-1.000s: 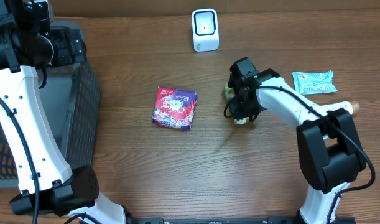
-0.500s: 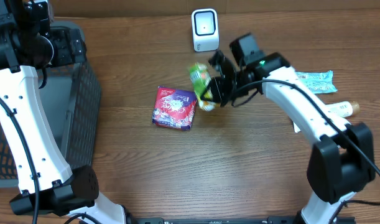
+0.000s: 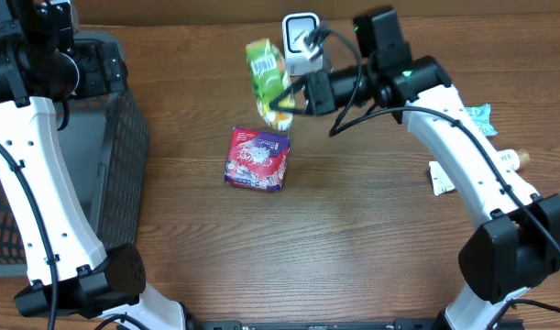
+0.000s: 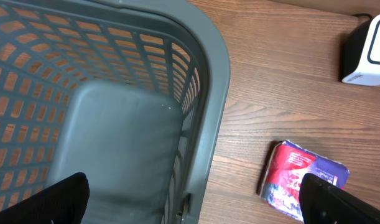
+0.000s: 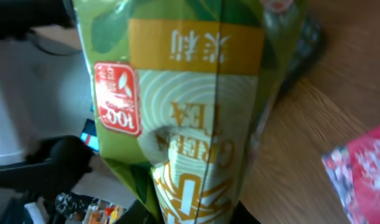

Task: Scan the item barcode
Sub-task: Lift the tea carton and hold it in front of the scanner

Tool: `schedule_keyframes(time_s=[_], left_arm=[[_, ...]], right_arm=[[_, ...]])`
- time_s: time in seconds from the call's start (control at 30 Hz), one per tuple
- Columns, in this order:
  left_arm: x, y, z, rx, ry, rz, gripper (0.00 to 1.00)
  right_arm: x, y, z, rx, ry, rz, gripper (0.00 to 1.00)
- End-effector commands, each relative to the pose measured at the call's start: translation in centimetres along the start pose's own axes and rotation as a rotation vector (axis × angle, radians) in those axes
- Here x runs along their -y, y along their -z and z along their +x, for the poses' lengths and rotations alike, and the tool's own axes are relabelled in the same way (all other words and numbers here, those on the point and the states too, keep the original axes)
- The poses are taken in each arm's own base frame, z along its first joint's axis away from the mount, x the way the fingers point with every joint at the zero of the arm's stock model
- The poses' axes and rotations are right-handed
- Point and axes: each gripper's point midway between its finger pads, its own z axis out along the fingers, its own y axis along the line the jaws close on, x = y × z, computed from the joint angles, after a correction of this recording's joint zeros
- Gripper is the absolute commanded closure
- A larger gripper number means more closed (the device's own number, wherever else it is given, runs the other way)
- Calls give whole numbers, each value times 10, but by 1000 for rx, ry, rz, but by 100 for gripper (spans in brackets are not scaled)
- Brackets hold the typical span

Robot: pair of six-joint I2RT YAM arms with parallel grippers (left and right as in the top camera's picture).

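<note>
Green tea packet [image 3: 267, 78] is hanging just beside the white scanner [image 3: 301, 41], with the right gripper [image 3: 296, 93] grasping it; the left gripper [image 4: 199, 205] is standing spread wide, empty.

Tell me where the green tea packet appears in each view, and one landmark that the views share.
Overhead: the green tea packet is at top centre, left of the white scanner.
Left wrist: not in it.
Right wrist: the green tea packet fills the middle, print upside down.
Shared landmark: the red and purple packet, centre overhead, lower right in left wrist, right edge in right wrist.
</note>
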Motion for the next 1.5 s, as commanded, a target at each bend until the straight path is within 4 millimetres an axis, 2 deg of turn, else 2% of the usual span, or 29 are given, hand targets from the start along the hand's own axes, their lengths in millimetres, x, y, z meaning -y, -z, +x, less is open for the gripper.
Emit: schedule_keyframes(time_s=[0.0,0.2,0.37,0.43,0.53,0.57,0.6,0.67,0.73,0.8,0.87,1.03,1.13,1.2,1.27,1.33,1.47], left_arm=[[4,3,-1,10,-22,11,0],[4,3,-1,10,-22,11,0],[4,3,-1,10,-22,11,0],[4,3,-1,10,-22,11,0],[4,3,-1,10,-22,11,0],[4,3,-1,10,-22,11,0],[4,3,-1,10,-22,11,1],[4,3,-1,10,-22,11,1],[4,3,-1,10,-22,11,0],[4,3,-1,10,-22,11,0],[4,3,-1,10,-22,11,1],[4,3,-1,10,-22,11,1],[4,3,-1,10,-22,11,1],[4,3,-1,10,-22,11,0],[4,3,-1,10,-22,11,0],[4,3,-1,10,-22,11,0],[4,3,-1,10,-22,11,0]], right_arm=[[-50,25,-20,25,9,-113,82],[-61,33,-35,52,42,-139,83],[-52,32,-43,95,36,-85,84],[-34,32,-48,144,20,1,84],[21,36,-47,216,-34,281,83],[45,41,-42,227,-50,424,84],[68,48,-35,233,-68,576,84],[103,69,-25,239,-75,854,89],[121,90,-21,260,-59,1084,89],[123,107,-26,278,-12,1233,89],[116,124,-38,320,42,1350,90],[63,156,-88,435,284,1556,92],[28,160,-120,498,504,1684,94],[22,153,-131,490,596,1723,94],[25,144,-142,480,663,1743,95],[37,142,-149,471,693,1785,95],[80,134,-171,395,828,1931,95]])
